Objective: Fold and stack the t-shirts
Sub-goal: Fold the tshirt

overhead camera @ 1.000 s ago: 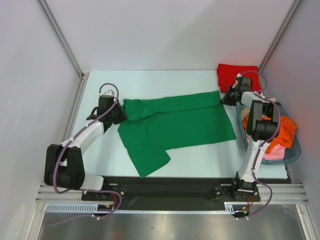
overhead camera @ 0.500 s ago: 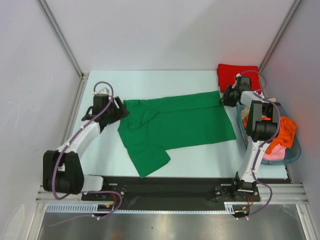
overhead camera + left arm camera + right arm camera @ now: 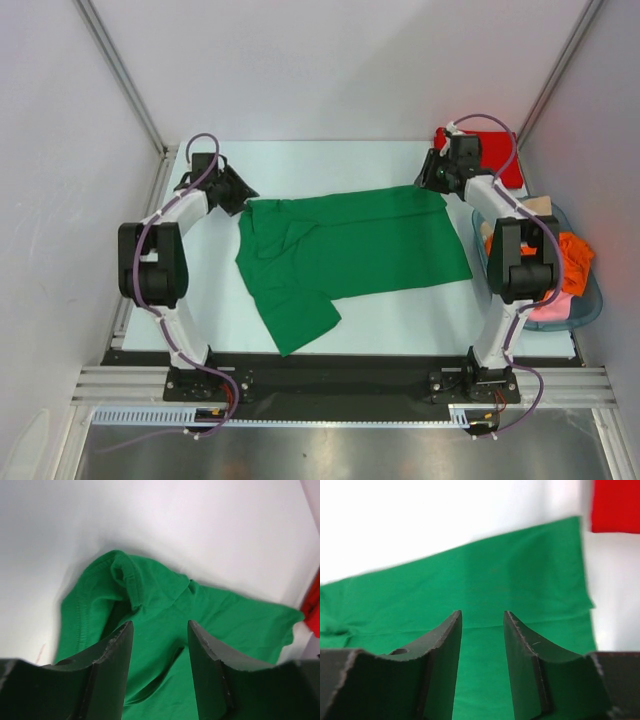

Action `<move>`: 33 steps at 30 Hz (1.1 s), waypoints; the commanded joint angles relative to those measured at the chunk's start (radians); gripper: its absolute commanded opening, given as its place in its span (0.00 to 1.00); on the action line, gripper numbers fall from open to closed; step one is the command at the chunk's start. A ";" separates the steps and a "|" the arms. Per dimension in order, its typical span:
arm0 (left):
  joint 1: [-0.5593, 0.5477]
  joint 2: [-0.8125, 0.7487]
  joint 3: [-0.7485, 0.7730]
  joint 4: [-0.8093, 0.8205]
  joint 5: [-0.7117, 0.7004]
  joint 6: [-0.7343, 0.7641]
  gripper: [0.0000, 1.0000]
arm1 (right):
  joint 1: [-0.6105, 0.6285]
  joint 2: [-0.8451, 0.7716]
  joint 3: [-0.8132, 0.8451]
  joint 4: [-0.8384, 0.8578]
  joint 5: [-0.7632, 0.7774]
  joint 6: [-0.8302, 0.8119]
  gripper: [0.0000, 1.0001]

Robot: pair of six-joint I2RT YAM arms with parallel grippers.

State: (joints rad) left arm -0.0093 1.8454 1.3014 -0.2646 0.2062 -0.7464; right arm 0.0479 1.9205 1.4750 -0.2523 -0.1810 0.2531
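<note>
White walls (image 3: 320,70) box in a pale tabletop (image 3: 400,310) where a green t-shirt (image 3: 370,245) lies spread flat, its left end rumpled. A folded red t-shirt (image 3: 500,145) sits just past its far right corner, and a blue tub (image 3: 590,308) of orange and pink garments (image 3: 572,250) stands to its right. The left arm (image 3: 170,225) hangs over its far left corner, the right arm (image 3: 500,200) over its far right, both with jaws parted, gripping nothing.
</note>
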 commanded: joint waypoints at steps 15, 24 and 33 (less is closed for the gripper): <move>0.038 0.144 0.093 0.070 0.035 -0.137 0.53 | -0.040 0.136 0.139 0.058 -0.049 -0.005 0.44; 0.062 0.232 0.122 0.094 0.055 -0.137 0.51 | -0.040 0.253 0.235 0.084 -0.040 0.025 0.41; 0.071 0.252 0.119 0.136 0.053 -0.130 0.38 | -0.066 0.316 0.265 0.120 0.000 0.080 0.31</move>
State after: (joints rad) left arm 0.0475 2.0945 1.3842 -0.1650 0.2512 -0.8749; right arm 0.0036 2.2196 1.6844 -0.1806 -0.2123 0.2989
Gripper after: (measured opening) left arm 0.386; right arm 0.334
